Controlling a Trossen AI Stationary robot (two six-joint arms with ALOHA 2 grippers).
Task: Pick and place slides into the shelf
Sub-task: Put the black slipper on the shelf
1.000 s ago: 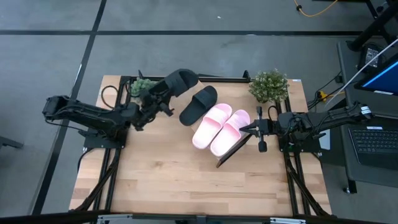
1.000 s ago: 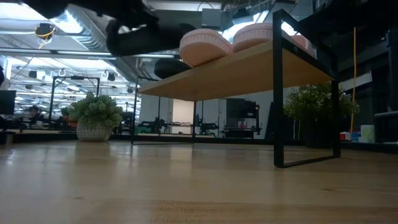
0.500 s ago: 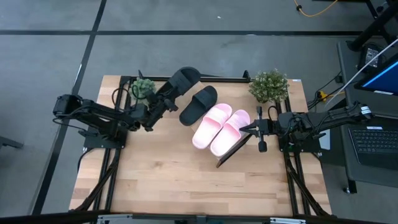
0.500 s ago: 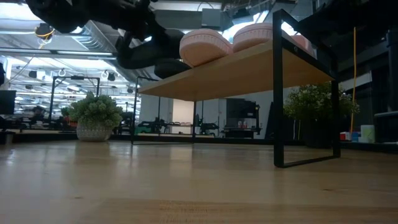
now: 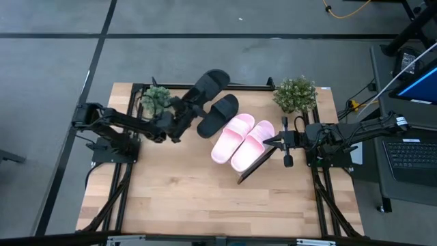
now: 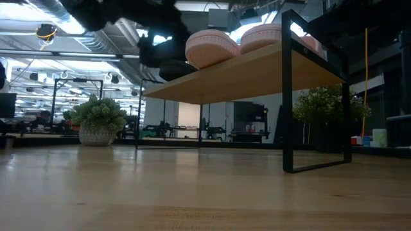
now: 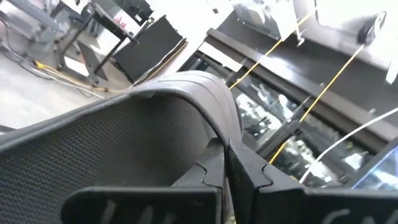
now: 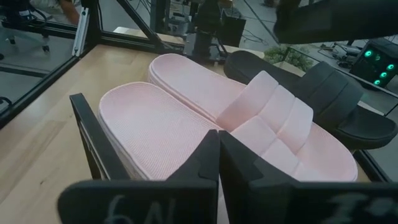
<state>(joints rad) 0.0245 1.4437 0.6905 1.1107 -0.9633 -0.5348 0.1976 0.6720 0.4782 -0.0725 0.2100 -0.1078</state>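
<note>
Left claw clamped on one black slide – held above the shelf's far end | right claw closed, empty, beside pink pair | second black slide lies on shelf – next to pinks

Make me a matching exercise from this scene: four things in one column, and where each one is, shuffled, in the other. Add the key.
Things
1. pink slides
2. black slide in the left gripper
3. other black slide
4. right gripper

Places
A. lifted above the shelf's far end
B. shut, at the shelf's edge beside the pink pair
C. lying side by side on the shelf
D. lying on the shelf next to the pink pair

Pairs: 1-C, 2-A, 3-D, 4-B
</note>
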